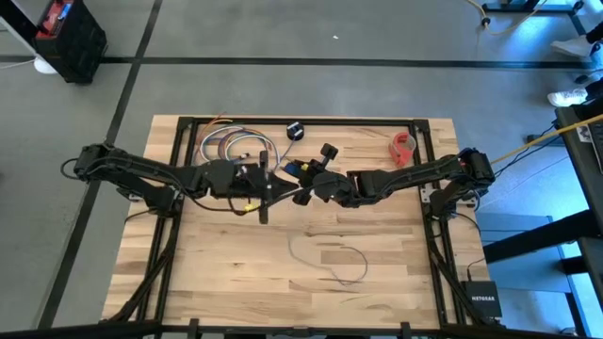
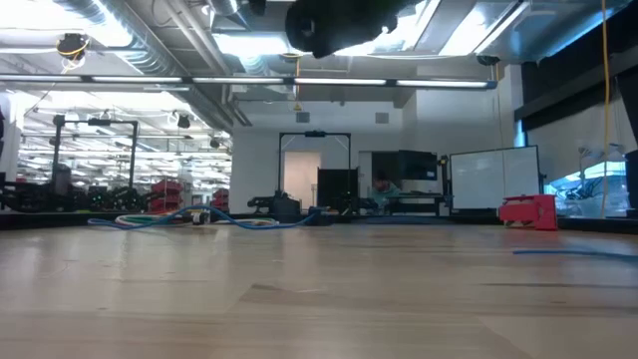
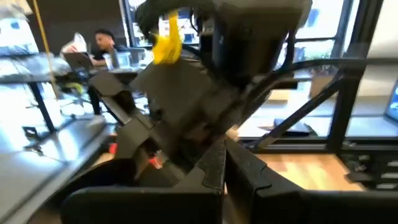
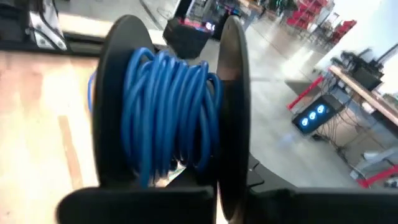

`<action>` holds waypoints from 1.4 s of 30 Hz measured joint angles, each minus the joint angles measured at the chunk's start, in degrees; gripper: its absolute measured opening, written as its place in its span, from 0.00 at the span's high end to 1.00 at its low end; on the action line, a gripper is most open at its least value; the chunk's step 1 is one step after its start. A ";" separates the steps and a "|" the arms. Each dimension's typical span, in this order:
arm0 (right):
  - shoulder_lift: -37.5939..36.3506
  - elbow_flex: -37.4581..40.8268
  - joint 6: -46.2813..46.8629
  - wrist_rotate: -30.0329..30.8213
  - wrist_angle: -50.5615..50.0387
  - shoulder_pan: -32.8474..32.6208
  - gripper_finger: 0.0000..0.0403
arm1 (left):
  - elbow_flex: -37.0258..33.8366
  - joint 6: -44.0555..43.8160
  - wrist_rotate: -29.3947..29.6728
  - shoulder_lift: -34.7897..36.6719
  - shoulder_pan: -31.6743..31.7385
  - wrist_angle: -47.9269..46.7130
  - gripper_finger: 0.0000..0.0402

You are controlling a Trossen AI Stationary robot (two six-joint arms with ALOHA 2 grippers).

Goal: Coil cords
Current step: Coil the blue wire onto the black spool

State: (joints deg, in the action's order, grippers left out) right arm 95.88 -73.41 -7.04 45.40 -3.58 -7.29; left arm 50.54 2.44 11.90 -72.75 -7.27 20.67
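Right hand clamps a black spool wound with blue cord, raised for winding; left hand shut, empty.

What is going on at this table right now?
Two robot arms meet above the middle of the table. The right gripper is shut on a black spool wound with blue cord, held up off the wood. The left gripper is shut close beside it. A thin grey cord lies loose on the table nearer the front, with a bundle of coloured cables and a red object at the back.
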 joint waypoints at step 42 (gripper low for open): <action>-6.86 11.36 -3.79 -21.08 16.24 3.37 0.99 | -0.57 17.24 2.20 8.81 2.76 -23.35 0.71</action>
State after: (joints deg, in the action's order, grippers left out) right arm 89.01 -62.04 -10.83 24.32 12.66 -3.92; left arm 49.98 19.68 14.10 -63.94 -4.51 -2.69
